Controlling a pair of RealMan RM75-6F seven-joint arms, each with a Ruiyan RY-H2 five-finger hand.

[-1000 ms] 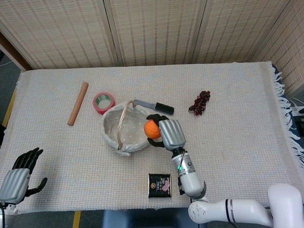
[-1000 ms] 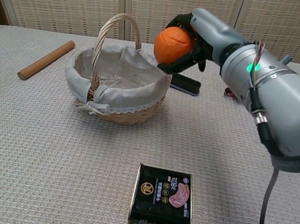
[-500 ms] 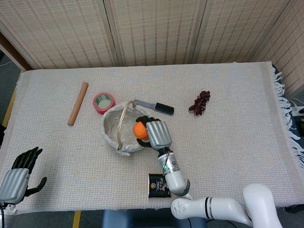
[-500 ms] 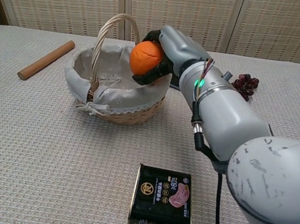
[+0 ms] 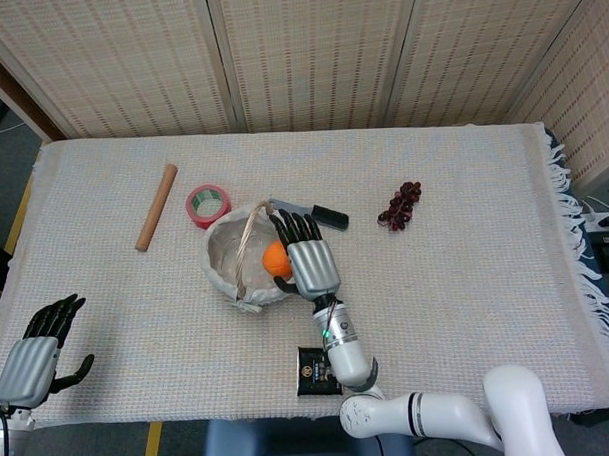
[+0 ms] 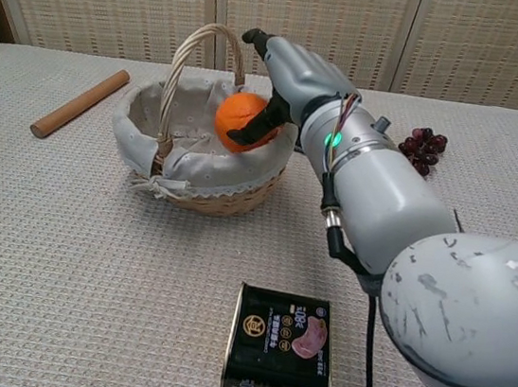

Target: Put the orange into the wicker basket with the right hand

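At the lower left of the head view the left hand (image 5: 29, 366) rests idle, fingers apart, holding nothing. Near the middle stands the wicker basket (image 6: 192, 194), and the orange (image 6: 240, 121) is just inside its right rim, above the cloth lining. The right hand (image 5: 308, 260) is over it with fingers spread; the thumb seems to touch the fruit. I judge the release is almost done; the hand must only withdraw.
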